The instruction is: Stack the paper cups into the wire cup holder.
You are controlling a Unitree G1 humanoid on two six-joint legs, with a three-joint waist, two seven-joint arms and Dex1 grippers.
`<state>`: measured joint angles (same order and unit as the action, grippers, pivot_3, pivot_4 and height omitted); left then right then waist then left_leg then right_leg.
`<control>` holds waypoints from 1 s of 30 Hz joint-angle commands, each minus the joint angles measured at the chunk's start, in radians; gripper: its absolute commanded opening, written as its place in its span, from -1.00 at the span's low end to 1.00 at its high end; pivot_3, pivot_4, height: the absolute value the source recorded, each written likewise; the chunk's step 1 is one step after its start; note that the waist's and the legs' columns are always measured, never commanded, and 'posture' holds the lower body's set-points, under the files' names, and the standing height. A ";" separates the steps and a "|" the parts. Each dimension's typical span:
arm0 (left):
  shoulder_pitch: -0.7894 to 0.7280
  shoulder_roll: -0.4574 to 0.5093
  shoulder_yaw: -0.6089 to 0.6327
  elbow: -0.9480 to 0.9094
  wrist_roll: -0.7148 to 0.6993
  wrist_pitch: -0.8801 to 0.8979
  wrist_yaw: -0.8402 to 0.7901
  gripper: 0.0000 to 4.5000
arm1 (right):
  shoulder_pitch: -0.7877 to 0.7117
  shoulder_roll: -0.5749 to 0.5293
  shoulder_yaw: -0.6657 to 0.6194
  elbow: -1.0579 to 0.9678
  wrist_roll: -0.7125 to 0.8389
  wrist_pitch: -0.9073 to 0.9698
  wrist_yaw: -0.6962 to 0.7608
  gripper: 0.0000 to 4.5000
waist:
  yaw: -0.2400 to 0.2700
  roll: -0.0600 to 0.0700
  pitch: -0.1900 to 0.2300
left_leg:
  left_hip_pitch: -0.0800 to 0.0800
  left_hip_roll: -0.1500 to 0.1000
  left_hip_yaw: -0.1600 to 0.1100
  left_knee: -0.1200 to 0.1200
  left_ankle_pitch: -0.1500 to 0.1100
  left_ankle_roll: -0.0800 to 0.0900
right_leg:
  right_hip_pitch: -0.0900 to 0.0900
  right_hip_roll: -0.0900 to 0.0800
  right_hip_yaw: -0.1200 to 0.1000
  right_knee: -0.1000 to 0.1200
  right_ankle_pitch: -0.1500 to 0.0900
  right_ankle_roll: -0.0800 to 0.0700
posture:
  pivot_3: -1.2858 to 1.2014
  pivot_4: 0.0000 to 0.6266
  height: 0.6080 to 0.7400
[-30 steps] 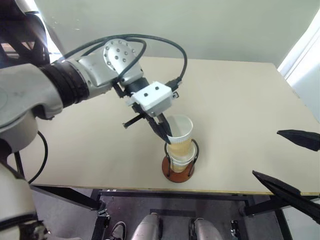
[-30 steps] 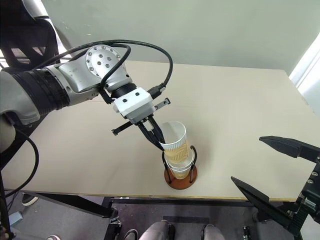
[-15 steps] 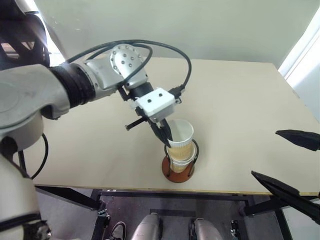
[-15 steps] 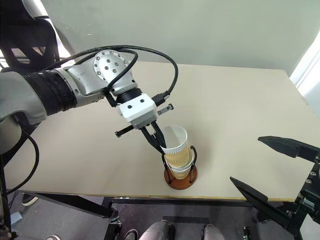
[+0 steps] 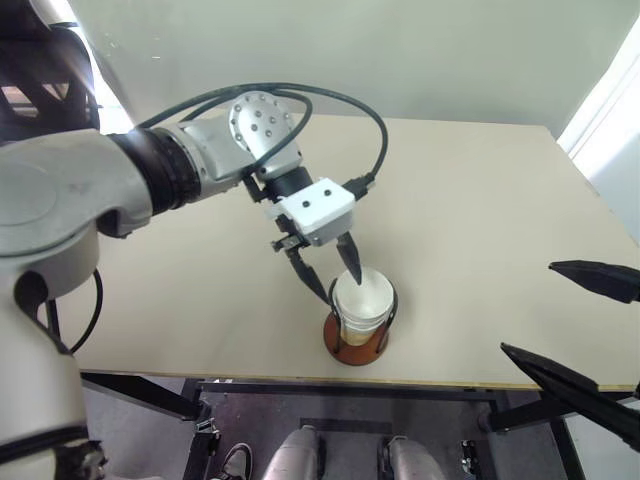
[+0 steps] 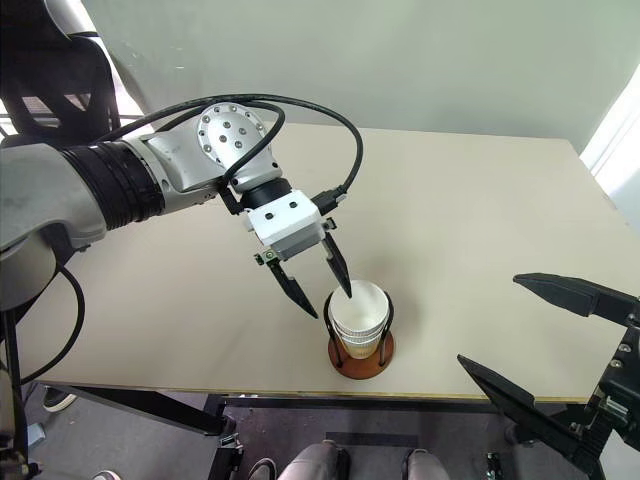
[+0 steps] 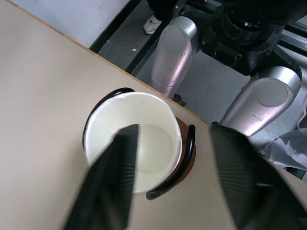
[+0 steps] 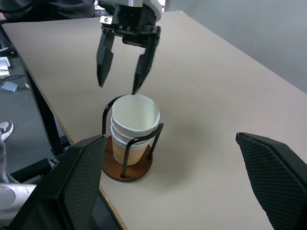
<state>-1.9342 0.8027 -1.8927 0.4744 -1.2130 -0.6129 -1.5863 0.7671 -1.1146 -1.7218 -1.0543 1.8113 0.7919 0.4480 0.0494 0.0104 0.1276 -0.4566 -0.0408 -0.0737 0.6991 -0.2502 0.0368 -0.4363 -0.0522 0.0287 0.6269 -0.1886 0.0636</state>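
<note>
Cups (image 6: 358,315) sit nested inside the wire cup holder (image 6: 361,352), which stands near the front edge of the worktop (image 6: 470,230). We count three rolled rims stepped one above the other in the right wrist view, so we judge that all three paper cups are in the stack, and we see no loose cup elsewhere on the worktop. One holder is present: a round reddish-brown base with two upright black wire loops, one on each side of the stack, and we judge they are there to keep the tapered cups from tipping. Directly above the holder hangs our left claw (image 6: 318,290), its two black fingers spread apart and gripping nothing. One finger points down at the top cup's rim and the other hangs just outside the stack, on the side away from our right arm; whether the inner tip touches the rim we cannot tell. That stance over the mouth of the top cup fits a release, in our judgement, with the cup left to settle under its own weight. Well apart from the holder, off the worktop's front corner, our right claw (image 6: 545,330) waits with its fingers spread wide and empty, clear of the stack. We reckon the stacking is complete.
</note>
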 commanded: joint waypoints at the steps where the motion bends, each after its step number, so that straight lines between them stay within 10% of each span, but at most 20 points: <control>1: 0.000 -0.002 0.049 0.014 -0.005 0.005 -0.028 0.74 | -0.005 0.001 -0.021 0.007 -0.003 -0.015 -0.007 1.00 | 0.000 0.000 0.000 | 0.000 0.000 0.000 0.000 0.000 0.000 | 0.000 0.000 0.000 0.000 0.000 0.000 | 0.03 -0.52 1.00; 3: 0.029 -0.007 0.135 0.043 -0.026 0.042 -0.028 1.00 | -0.011 0.001 0.001 0.007 -0.020 -0.024 0.001 1.00 | 0.000 0.000 0.000 | 0.000 0.000 0.000 0.000 0.000 0.000 | 0.000 0.000 0.000 0.000 0.000 0.000 | 0.03 -0.52 1.00; 16: 0.424 0.134 0.994 0.436 0.148 0.564 -0.028 1.00 | -0.173 -0.066 0.340 0.225 -0.414 -0.010 0.169 1.00 | -0.013 0.005 -0.002 | 0.002 0.001 0.000 -0.001 0.004 0.000 | -0.001 0.002 0.000 0.001 0.000 0.000 | 0.03 -0.52 1.00; 30: 0.959 0.347 1.604 0.193 0.499 0.818 0.055 1.00 | -0.443 -0.130 0.697 0.527 -0.768 -0.058 0.490 1.00 | -0.011 0.005 -0.003 | -0.001 0.001 -0.002 -0.001 0.013 0.002 | -0.002 0.004 0.001 -0.001 -0.004 0.001 | 0.03 -0.52 1.00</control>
<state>-0.9943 1.1137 -0.3747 0.7315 -0.7375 0.1938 -1.5372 0.3515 -1.2357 -1.0359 -0.5591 1.0790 0.7577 0.9033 0.0383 0.0150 0.1251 -0.4568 -0.0401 -0.0758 0.6973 -0.2375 0.0387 -0.4384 -0.0473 0.0295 0.6264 -0.1926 0.0643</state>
